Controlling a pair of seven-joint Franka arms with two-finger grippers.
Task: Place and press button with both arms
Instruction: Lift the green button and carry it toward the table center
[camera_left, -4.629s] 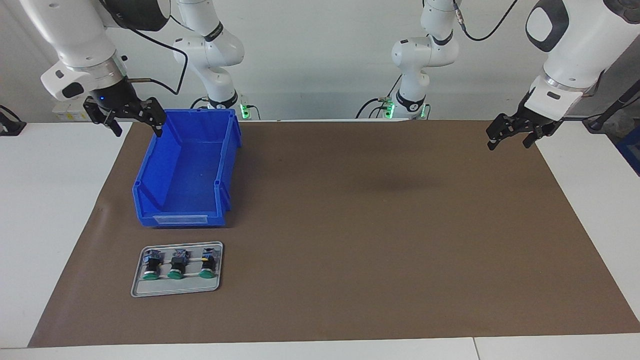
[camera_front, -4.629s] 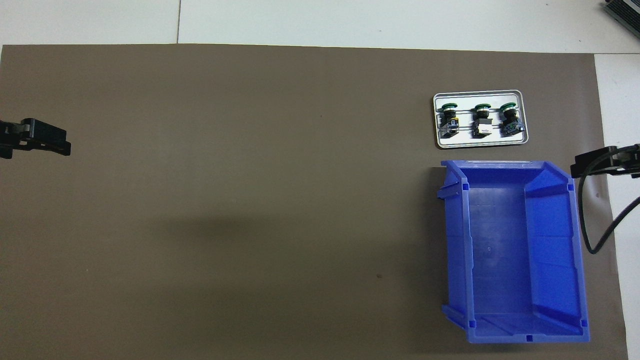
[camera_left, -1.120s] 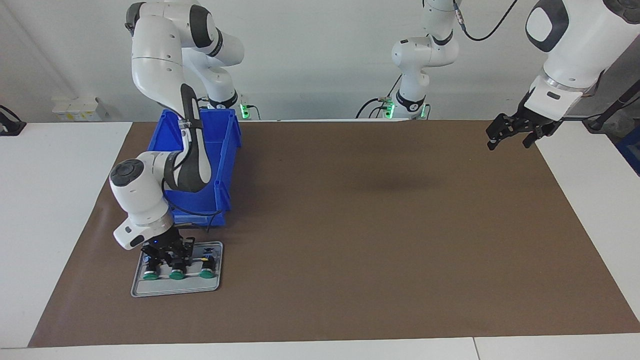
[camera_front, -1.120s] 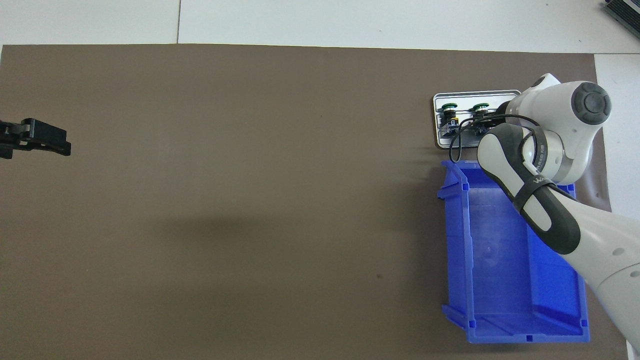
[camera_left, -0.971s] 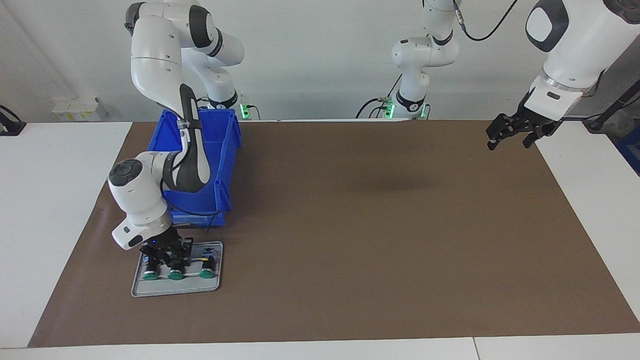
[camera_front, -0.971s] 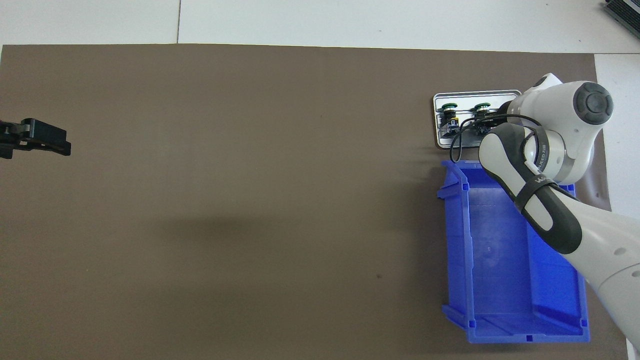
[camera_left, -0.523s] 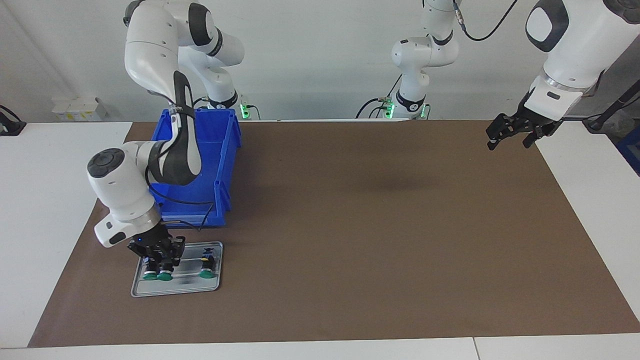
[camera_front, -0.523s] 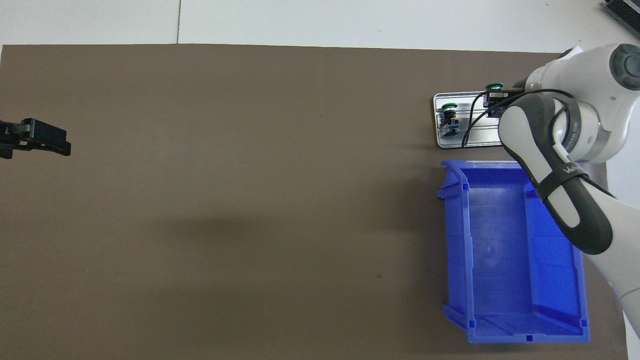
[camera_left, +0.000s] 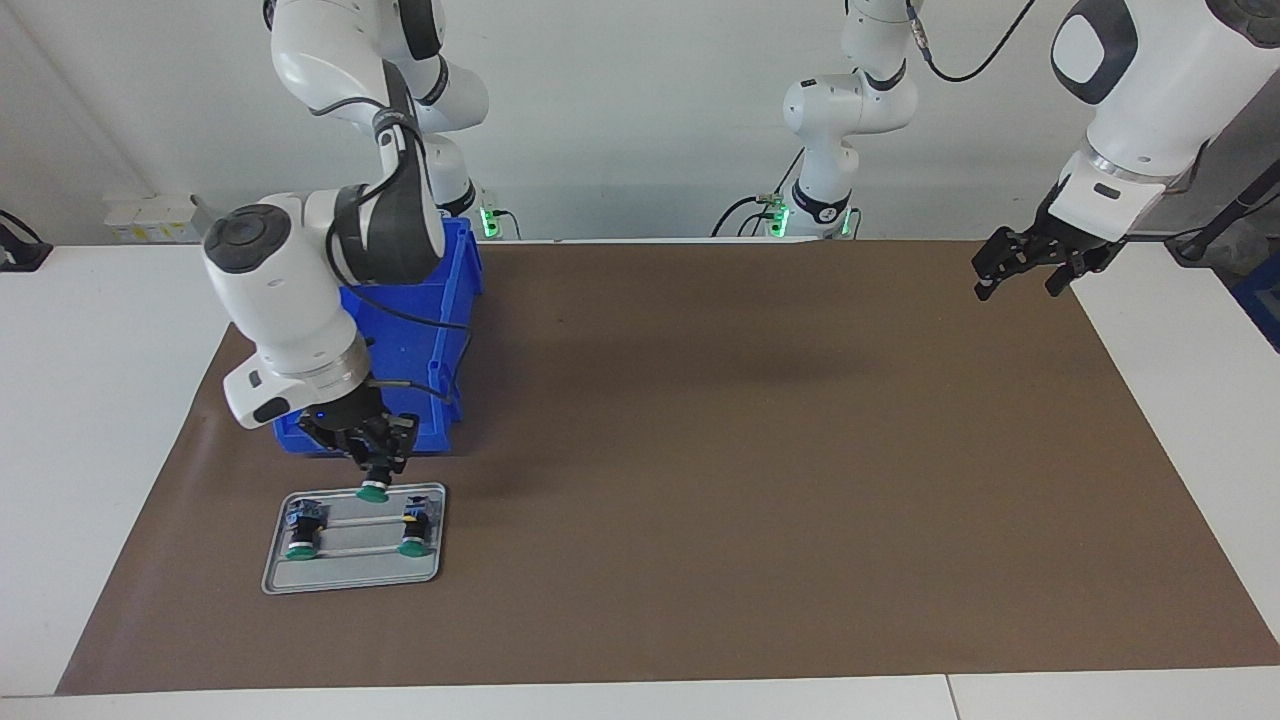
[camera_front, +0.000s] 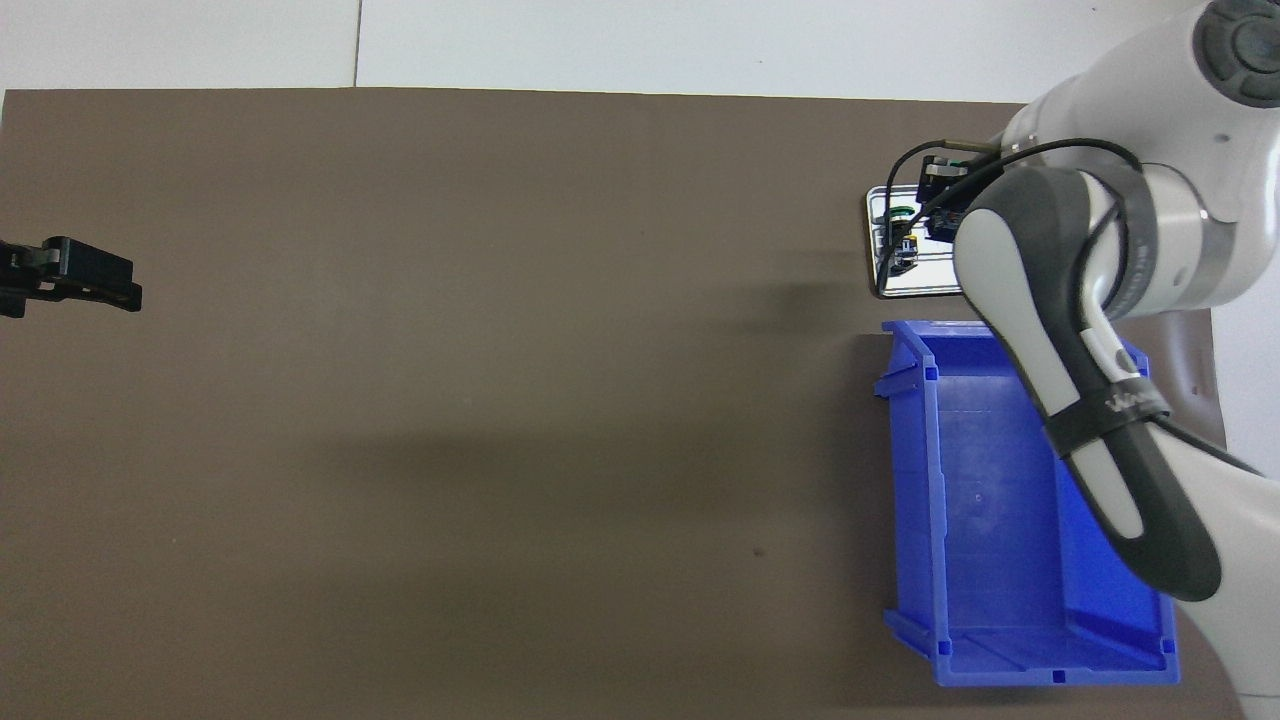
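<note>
The small push-button switch with a round green cap and black cylindrical body (camera_left: 372, 486) is held clear of the table by the right arm's black two-finger gripper (camera_left: 374, 462), cap downward, over the flat grey metal tray (camera_left: 352, 575). The fingers are clenched on the body above the cap. Two matching green-capped switches (camera_left: 302, 532) are left lying on the tray, one at each end, with the middle place bare. The deep blue plastic bin (camera_left: 432, 300) stands just beside the tray, nearer to the robots.

The button is judged light, rigid and smooth-sided, so it is best gripped across the black barrel, where a firm squeeze should do no harm; the cap is better kept free for pressing.

The left arm's black gripper (camera_left: 1030, 262) waits over the mat's edge at its own end, fingers seemingly parted.

Grey lettering is seen on the right arm's dark strap in the overhead view (camera_front: 1120, 402), perhaps beginning "W", but it cannot be read.
</note>
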